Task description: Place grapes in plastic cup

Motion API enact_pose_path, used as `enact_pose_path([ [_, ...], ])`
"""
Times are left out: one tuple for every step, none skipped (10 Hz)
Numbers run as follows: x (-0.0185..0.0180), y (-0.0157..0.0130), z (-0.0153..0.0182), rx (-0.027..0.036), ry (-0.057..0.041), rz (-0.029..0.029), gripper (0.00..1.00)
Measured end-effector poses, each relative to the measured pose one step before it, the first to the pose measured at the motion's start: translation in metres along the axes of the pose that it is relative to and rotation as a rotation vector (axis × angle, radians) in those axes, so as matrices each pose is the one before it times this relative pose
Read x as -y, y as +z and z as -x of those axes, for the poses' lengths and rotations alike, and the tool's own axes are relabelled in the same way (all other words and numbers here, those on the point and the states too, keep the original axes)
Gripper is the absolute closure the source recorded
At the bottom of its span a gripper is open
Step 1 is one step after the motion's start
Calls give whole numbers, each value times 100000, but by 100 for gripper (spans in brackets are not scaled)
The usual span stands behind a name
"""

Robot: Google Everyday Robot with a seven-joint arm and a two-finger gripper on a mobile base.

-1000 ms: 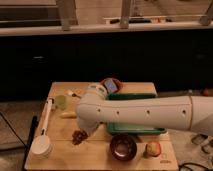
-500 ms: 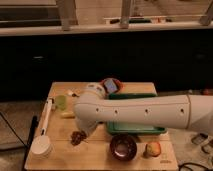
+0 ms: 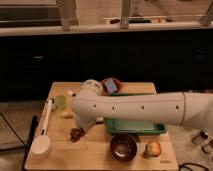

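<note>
Gripper at grapes, front-left above wooden board, mostly hidden under arm; clenched on them. Plastic cup back-left, apart from grapes. 1 brown bowl front-right.

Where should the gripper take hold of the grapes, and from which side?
The gripper already has hold of the grapes: they hang from it above the wooden table as a small rounded cluster. The gripper hangs just over their right edge.
</note>
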Motion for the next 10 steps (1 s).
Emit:
enact_pose_path([
  [442,87,-492,32,-398,-800,100],
  [1370,307,-889,-13,-1938,-220,100],
  [1246,221,-546,-23,-1904,510,100],
  [1046,111,-497,-358,-1579,209,100],
  [1194,-46,-1156,-851,-1545,347,100],
  [676,-124,-773,-404,-644,-171,100],
  [1003,-258,-842,-928,-1352,-392,100],
  [1115,-348,-383,-332,-1458,-461,100],
  [1033,-310,-705,-811,-1293,-157,100],
  [0,0,0,0,0,0,100],
])
